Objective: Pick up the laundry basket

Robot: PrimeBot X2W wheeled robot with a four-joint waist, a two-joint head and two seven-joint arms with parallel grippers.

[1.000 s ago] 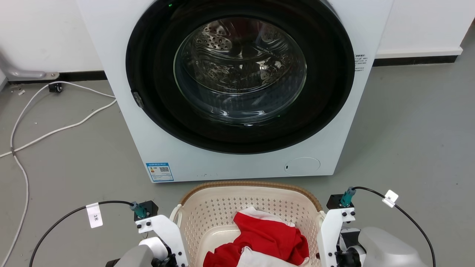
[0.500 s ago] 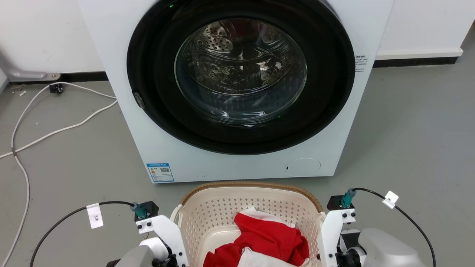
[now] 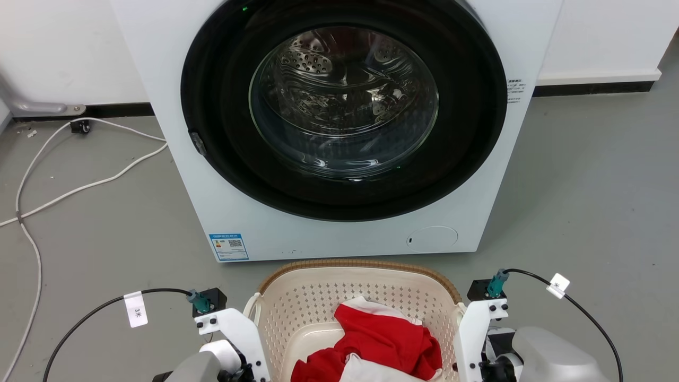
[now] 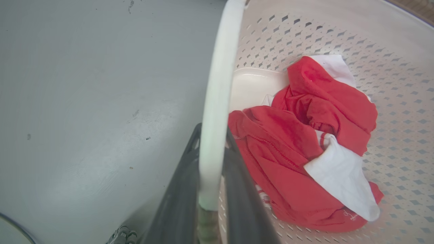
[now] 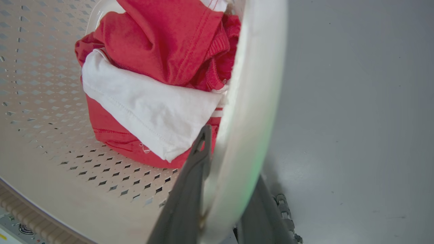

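**Both hands clamped on the basket's side handles**

The laundry basket (image 3: 360, 263) is between the two hands, just in front of the washing machine (image 3: 339, 122) that stands on the grey floor (image 3: 583, 185). The left hand (image 4: 212, 132) is narrowed onto the basket's white side handle (image 4: 217, 84). One dark finger (image 4: 183, 176) lies on the outer side of the band and the other on the inner side, both touching it. The right hand (image 5: 234, 159) grips the opposite handle (image 5: 254, 84) the same way. Its inner finger (image 5: 190, 189) is on the basket side, and the outer one is partly hidden behind the handle. Inward of each hand, on the basket's bottom, lies a crumpled red and white garment (image 3: 382, 339). Whether the basket's base is off the floor cannot be told. A white cable (image 3: 79, 187) trails over the floor well outward of the left hand.
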